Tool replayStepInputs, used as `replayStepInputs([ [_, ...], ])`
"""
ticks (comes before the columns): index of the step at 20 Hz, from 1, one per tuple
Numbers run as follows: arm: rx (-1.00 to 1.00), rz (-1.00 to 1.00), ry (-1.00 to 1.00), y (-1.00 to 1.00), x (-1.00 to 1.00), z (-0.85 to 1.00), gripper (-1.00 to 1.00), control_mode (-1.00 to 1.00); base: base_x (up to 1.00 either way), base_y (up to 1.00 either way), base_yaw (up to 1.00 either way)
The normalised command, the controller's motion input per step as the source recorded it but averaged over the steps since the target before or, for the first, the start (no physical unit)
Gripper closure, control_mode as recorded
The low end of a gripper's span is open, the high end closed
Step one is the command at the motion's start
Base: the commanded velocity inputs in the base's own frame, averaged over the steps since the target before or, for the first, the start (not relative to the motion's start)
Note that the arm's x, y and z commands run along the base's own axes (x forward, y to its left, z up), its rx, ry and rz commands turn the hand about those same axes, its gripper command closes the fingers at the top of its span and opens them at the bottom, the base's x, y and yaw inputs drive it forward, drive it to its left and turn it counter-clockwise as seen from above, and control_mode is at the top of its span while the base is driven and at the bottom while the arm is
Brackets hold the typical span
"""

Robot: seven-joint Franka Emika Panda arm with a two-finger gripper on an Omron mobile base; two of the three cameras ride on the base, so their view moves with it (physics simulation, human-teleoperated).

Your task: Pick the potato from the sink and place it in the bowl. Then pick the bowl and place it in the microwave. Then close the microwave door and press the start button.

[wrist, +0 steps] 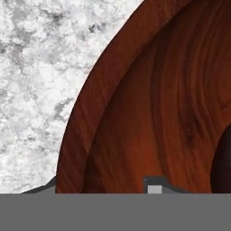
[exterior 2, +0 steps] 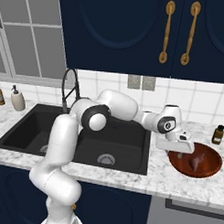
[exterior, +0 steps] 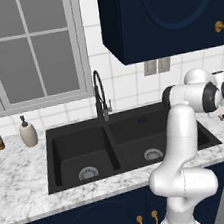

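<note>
marble tabletop (exterior 2: pixel 129 181) runs along the wall, black double sink (exterior: pixel 123 142) set into it with both basins bare. right of the sink sits the reddish-brown bowl (exterior 2: pixel 208 171), and the potato (exterior 2: pixel 197 160) is lying inside it. the arm reaches over to the bowl's near-left rim, tool (exterior 2: pixel 183 153) low with one finger (wrist: pixel 154 186) inside the rim and the other outside on the marble. can't tell if it's actually pinching the rim. small brown bottle (exterior 2: pixel 218 134) stands behind the bowl.
</note>
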Motion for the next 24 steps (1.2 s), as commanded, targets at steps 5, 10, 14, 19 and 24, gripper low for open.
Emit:
replayStepInputs([
  [5, -0.01, 0.01, 0.00, 0.08, -0.01, 0.00, 1.00, -1.00, 0.00, 0.00, 0.00],
  [10, -0.08, 0.29, -0.02, 0.37, -0.01, 0.00, 1.00, -1.00, 0.00, 0.00, 0.00],
  [14, -0.07, 0.35, 0.00, 0.34, -0.12, 0.00, 1.00, -1.00, 0.00, 0.00, 0.00],
  [19, -0.02, 0.40, 0.00, 0.15, -0.18, 0.05, 1.00, -1.00, 0.00, 0.00, 0.00],
  [24, 0.00, 0.49, 0.00, 0.26, -0.31, 0.28, 1.00, -1.00, 0.00, 0.00, 0.00],
])
